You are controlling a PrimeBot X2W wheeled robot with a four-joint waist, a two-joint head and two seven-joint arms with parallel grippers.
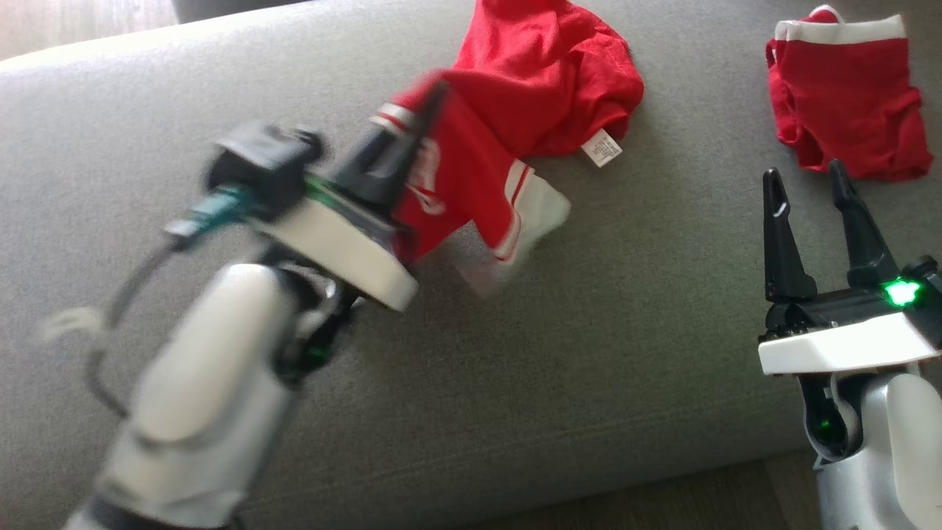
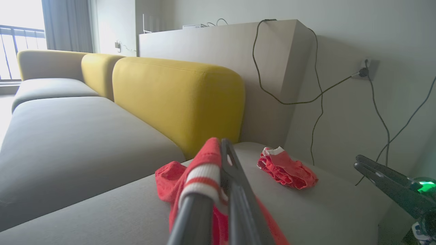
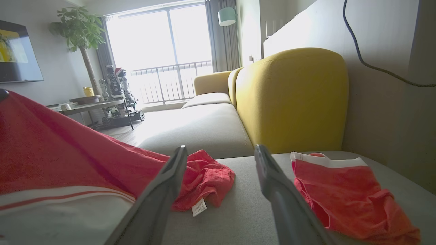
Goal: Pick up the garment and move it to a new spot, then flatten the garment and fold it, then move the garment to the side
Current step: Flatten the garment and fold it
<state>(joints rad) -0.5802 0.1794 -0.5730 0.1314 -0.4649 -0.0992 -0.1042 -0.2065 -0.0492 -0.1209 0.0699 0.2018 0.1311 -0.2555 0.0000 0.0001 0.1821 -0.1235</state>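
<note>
While the left gripper [image 1: 430,99] reaches in from eight o'clock, its two dark fingers are clenched on the crumpled red jersey garment with the white-and-red banded trim [image 1: 530,81]. It has the cloth by the striped edge, and that looks deliberate. Take a hem and the rest should hang open when it lifts.

Most of the garment lies heaped at twelve o'clock on the broad grey fabric sofa cushion [image 1: 589,331], its small white care label [image 1: 602,147] turned up. One banded flap trails down towards the centre. The picture is smeared around that hand, so I'd only guess that it pinches a single layer.

Over at four o'clock the right gripper [image 1: 803,173] hovers with fingers spread wide, nothing between them. To my eye it is held back and ready to take a second corner once the cloth comes up.

At two o'clock lies a second red garment with a white waistband [image 1: 846,110], bunched but tidy and well apart from the first. I'd say it is kept out of the working patch. The open grey stretch at six o'clock looks like the natural new spot.
</note>
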